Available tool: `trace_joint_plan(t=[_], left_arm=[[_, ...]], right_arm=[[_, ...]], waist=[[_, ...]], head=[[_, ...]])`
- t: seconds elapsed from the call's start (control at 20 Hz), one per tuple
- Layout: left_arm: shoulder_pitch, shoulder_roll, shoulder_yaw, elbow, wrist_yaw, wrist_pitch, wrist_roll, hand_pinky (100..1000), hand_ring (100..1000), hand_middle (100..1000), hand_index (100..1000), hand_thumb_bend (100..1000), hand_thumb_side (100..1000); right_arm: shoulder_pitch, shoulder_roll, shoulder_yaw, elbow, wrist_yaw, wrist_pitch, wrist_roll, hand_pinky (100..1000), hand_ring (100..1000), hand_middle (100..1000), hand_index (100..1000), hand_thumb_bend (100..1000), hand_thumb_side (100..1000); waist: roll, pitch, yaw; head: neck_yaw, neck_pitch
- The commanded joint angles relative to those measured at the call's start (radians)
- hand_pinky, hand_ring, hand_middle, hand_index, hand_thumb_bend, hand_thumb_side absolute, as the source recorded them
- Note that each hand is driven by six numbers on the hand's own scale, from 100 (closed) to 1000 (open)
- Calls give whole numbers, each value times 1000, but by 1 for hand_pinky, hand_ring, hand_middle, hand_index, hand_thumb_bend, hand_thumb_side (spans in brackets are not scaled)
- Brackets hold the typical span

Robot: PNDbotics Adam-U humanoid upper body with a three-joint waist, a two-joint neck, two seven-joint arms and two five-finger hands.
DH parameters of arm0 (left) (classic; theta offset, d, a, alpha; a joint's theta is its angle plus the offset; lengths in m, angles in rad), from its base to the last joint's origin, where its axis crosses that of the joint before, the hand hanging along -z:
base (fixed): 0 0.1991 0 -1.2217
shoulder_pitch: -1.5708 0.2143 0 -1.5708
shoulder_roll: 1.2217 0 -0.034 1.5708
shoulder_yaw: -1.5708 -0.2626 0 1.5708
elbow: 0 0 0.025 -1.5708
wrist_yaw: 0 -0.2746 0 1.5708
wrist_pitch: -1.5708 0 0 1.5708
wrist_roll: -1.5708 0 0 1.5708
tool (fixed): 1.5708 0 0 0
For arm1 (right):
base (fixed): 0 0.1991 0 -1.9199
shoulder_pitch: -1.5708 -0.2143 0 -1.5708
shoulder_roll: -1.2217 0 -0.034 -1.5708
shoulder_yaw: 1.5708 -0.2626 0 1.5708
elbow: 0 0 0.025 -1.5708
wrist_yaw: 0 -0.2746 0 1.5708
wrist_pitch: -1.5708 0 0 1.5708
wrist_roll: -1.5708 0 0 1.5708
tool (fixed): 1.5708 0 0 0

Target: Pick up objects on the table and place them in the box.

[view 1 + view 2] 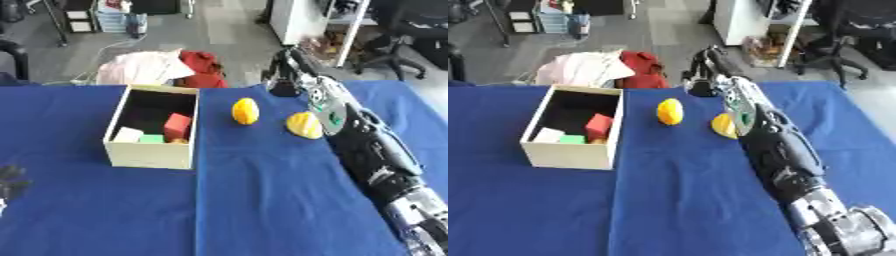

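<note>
An open cream box stands left of centre on the blue cloth, with a red block, a white block and a green one inside. Two yellow fruit-like objects lie to its right: one upright, the other against my right forearm. My right arm stretches to the table's far edge, where my right hand hangs in the air. My left hand rests open at the lower left edge.
Beyond the far edge lie pink and red cloths on the floor, with a white cabinet and office chairs behind. My right forearm runs along the table's right side. Bare blue cloth fills the front.
</note>
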Motion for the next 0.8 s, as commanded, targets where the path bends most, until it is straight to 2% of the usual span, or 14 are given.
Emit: trace_joint_plan(t=[0.05, 0.1, 0.2, 0.5, 0.8], left_arm=[[-11, 18, 5, -14, 6, -1, 2, 889, 761, 753, 826, 124, 640], [-11, 18, 5, -14, 6, -1, 2, 889, 761, 753, 826, 123, 640], [-9, 20, 6, -14, 6, -1, 3, 889, 760, 752, 826, 123, 639], [-5, 22, 5, -13, 6, -1, 2, 889, 760, 753, 827, 121, 639], [-2, 20, 5, -15, 5, -2, 2, 889, 760, 753, 827, 119, 639]], right_arm=[[-6, -52, -15, 17, 74, -37, 114, 764, 804, 887, 994, 100, 213], [1, -61, -29, 32, 89, -33, 134, 822, 859, 934, 1000, 100, 220], [15, -83, -54, 74, 108, -16, 168, 869, 903, 964, 1000, 100, 232], [40, -132, -89, 152, 143, 26, 197, 895, 923, 982, 1000, 100, 246], [48, -130, -94, 204, 180, 60, 176, 900, 928, 985, 1000, 100, 254]], waist=[[-5, -32, -6], [-4, -33, -10], [-2, -36, -18], [6, -40, -41], [19, -36, -42]], head=[[4, -12], [6, -13], [7, -12], [7, -9], [0, -10]])
